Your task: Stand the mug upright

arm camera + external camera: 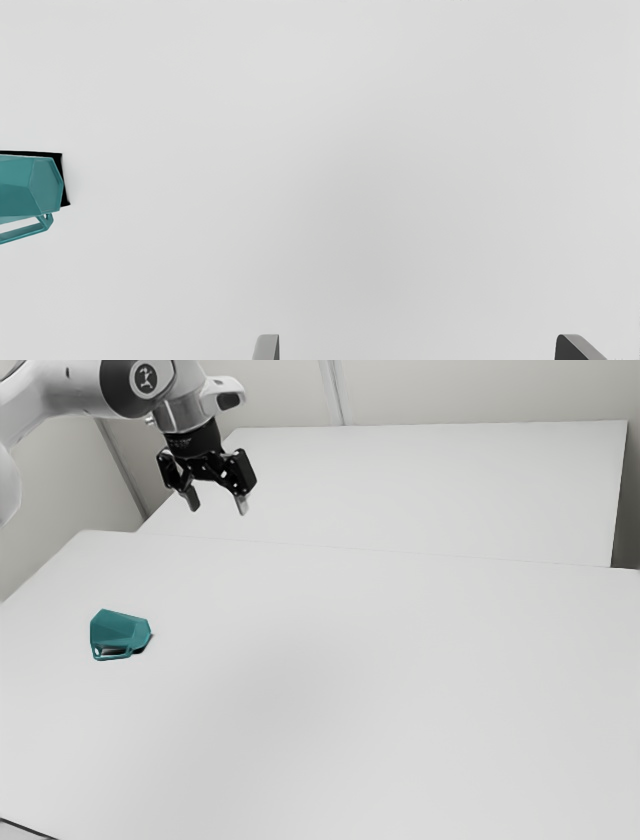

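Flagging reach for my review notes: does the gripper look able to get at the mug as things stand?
Probably yes: the gripper is open above the table, and nothing stands between it and the mug.

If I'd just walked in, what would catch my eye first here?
Probably the teal mug, the one bright color, lying on its side on the pale table, toward the exterior view's left. Next, the robot's black gripper, hanging open above the table's far part at the end of a white arm that comes in from the exterior view's upper left.
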Motion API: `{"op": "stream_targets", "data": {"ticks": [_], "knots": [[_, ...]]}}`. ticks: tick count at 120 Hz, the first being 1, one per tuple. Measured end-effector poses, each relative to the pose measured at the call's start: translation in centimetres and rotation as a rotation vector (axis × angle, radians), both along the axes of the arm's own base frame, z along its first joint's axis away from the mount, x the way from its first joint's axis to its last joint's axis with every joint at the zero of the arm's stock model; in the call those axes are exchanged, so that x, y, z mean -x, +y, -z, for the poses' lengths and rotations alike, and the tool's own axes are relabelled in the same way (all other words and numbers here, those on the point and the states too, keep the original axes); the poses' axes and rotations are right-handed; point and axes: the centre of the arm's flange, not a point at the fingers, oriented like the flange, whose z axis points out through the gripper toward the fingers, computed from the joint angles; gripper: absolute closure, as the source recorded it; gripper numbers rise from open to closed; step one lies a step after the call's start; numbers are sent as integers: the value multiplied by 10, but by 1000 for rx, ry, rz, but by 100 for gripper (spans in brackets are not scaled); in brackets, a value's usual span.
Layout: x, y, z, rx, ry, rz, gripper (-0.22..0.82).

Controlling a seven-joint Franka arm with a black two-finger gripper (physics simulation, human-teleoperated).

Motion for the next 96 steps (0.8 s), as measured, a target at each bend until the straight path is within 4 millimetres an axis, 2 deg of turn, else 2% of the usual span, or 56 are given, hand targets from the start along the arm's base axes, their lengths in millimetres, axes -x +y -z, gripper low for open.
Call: {"op": "stream_targets", "data": {"ticks": [13, 41, 53, 65, 86, 91, 96], "knots": [[0, -9, 0, -2, -4, 17, 0], [3, -8, 0, 1, -9, 16, 0], [15, -7, 5, 2, -6, 12, 0], [22, -5, 26, 11, 12, 4, 0], [8, -3, 70, 55, 52, -19, 0], [0, 6, 84, 66, 63, -40, 0], [-7, 33, 94, 77, 64, -86, 0]]}}
